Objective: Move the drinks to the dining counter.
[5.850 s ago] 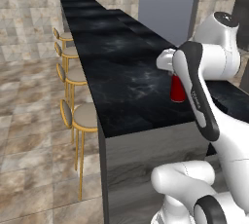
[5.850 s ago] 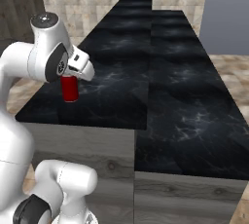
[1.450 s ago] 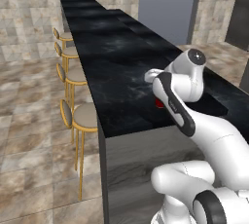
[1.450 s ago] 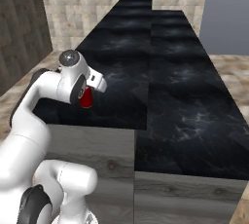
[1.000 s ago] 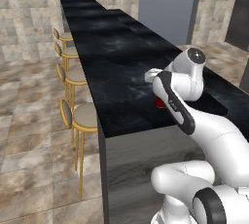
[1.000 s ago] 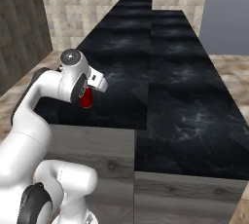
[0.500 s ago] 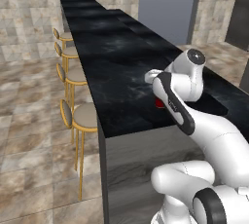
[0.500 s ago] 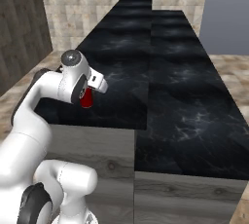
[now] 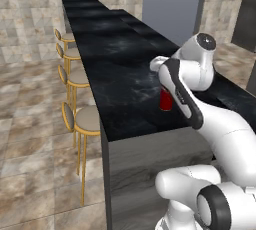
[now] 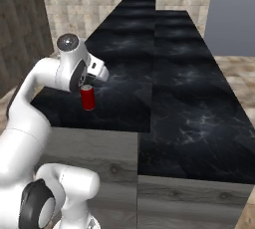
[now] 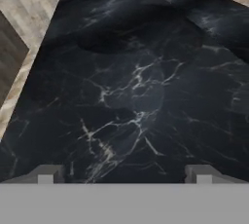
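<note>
A red can [image 10: 88,97] with a silvery top stands upright on the higher level of the black stone dining counter [image 10: 174,63], near its front edge. The gripper [image 11: 124,174] hangs directly above the can; in the hand view its two fingertips [image 11: 46,174] stand far apart with nothing between them. A row of stools [image 9: 82,121] lines the counter's left side.
</note>
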Controlling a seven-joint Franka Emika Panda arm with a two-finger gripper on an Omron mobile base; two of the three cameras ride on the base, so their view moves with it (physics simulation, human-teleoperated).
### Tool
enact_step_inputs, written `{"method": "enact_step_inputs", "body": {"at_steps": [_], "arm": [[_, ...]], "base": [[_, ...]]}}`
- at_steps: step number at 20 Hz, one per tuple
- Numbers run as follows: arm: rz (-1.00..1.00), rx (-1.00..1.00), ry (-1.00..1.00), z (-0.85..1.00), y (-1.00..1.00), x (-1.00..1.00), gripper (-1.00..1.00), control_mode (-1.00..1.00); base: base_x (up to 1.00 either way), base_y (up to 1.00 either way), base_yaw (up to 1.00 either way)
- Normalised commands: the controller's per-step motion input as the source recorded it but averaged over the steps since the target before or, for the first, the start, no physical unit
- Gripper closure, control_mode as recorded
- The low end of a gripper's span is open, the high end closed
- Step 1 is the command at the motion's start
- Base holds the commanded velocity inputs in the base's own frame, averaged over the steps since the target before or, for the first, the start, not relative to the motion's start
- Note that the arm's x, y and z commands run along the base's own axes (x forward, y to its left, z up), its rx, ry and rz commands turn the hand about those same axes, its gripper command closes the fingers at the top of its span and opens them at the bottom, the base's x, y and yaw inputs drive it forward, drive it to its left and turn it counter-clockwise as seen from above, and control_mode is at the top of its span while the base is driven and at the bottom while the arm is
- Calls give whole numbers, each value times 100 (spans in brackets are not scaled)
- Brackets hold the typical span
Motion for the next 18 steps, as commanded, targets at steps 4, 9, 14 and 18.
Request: {"method": "enact_step_inputs", "body": {"at_steps": [4, 9, 14, 18], "arm": [[0, 0, 18, 94, -1, -45, -100, -100], [0, -4, 15, 47, -3, -90, -100, -100], [0, -2, 4, 17, 0, -76, -100, -100], [0, 0, 0, 24, 0, -63, -100, -100]], "base": [[0, 0, 0], [0, 0, 0], [0, 0, 0], [0, 0, 0]]}}
